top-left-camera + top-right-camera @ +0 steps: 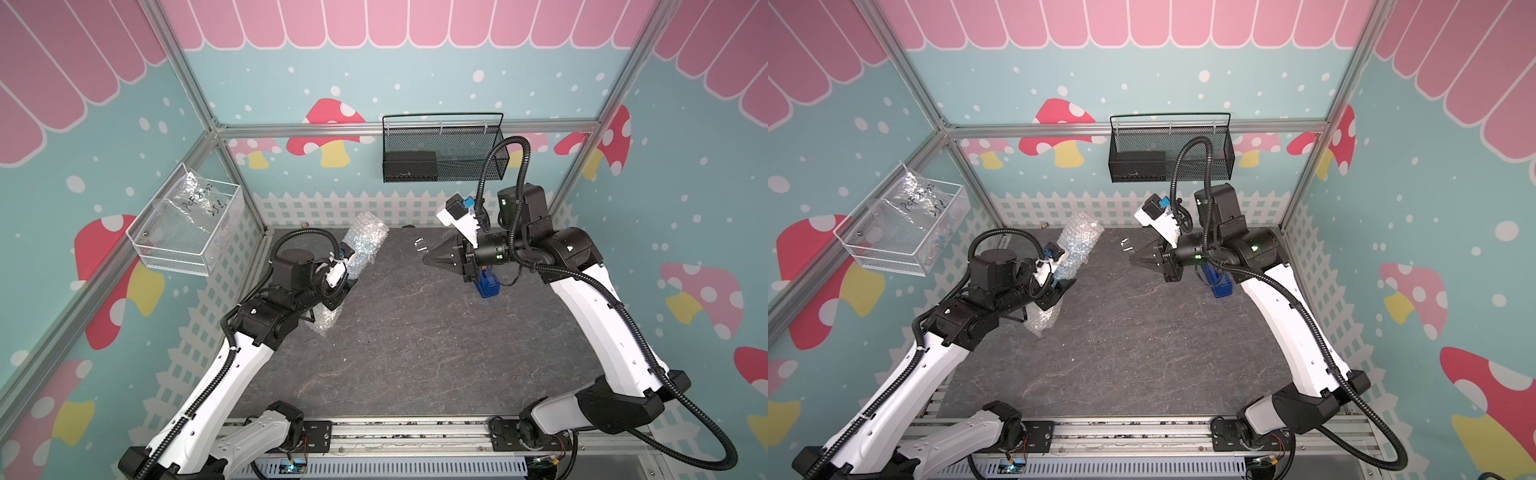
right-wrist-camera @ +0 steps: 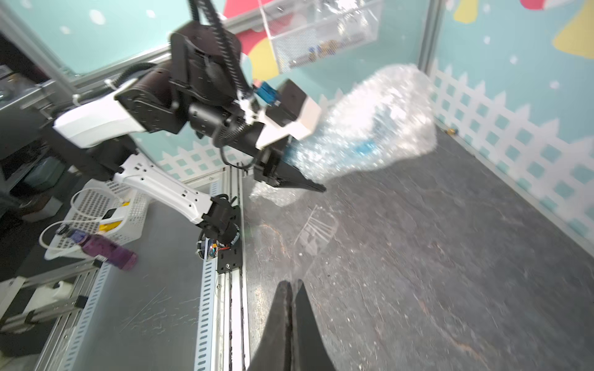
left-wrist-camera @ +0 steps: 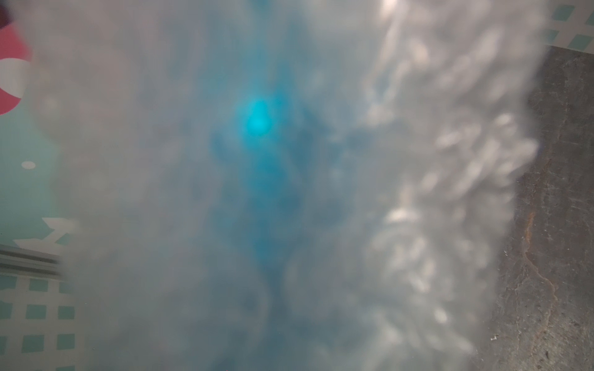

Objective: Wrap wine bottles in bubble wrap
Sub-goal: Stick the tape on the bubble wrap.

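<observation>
Walls (image 1: 415, 83) teal, mushroom print, pink scallops, white picket trim; aluminium frame (image 1: 407, 128). Floor (image 1: 415, 353) dark slate-look mat. Black mesh basket (image 1: 465, 153) hangs behind right gripper (image 1: 425, 262); white wire basket (image 1: 174, 257) well across, probably holding a clear bag (image 1: 199, 199).

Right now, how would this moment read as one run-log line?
left gripper: shut on bubble wrap around bottle | right gripper: shut on piece of clear tape | tape dispenser: on table

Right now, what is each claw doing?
Left claw: closed on the bubble wrap, with the blue bottle inside it.
Right claw: closed on a piece of clear tape.
</observation>
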Controlling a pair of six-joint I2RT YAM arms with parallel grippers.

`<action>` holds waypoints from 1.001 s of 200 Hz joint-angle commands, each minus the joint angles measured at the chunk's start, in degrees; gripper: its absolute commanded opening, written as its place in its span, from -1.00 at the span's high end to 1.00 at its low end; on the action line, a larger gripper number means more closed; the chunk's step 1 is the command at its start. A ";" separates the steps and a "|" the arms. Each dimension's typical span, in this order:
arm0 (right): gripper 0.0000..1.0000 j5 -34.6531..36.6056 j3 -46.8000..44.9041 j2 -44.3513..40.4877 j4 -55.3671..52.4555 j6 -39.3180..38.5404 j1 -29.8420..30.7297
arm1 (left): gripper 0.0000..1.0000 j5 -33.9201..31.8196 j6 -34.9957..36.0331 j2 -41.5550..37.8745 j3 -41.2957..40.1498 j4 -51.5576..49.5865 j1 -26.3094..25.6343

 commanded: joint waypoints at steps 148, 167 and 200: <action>1.00 -4.95 7.01 13.14 2.85 -7.44 13.00 | 1.00 4.07 0.58 0.39 6.63 3.46 -0.48; 1.00 -3.15 9.39 15.42 0.26 -8.41 13.62 | 1.00 4.77 0.19 0.03 6.72 3.52 -0.48; 1.00 -1.17 9.89 17.38 -0.81 -8.79 14.05 | 1.00 5.87 -0.88 -0.79 6.54 4.04 -0.48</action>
